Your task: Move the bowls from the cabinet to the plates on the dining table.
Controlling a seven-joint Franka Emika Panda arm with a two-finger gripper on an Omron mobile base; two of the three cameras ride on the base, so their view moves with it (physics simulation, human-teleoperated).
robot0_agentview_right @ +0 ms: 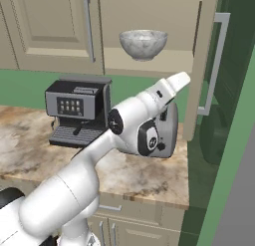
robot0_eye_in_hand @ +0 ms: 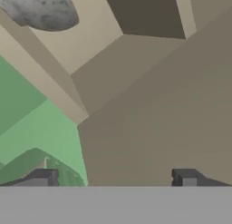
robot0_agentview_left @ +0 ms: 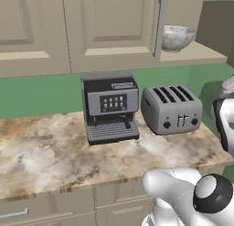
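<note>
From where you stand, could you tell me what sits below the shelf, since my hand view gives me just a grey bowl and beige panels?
Observer: A marbled counter runs below the cabinet shelf, with a coffee machine and a toaster on it.
Operator: Thank you. Is that cabinet door open?
Observer: Yes, the right-hand door is swung out, right of the grey bowl.
Operator: Is there a second bowl on the shelf?
Observer: I can see just the grey one.
</note>
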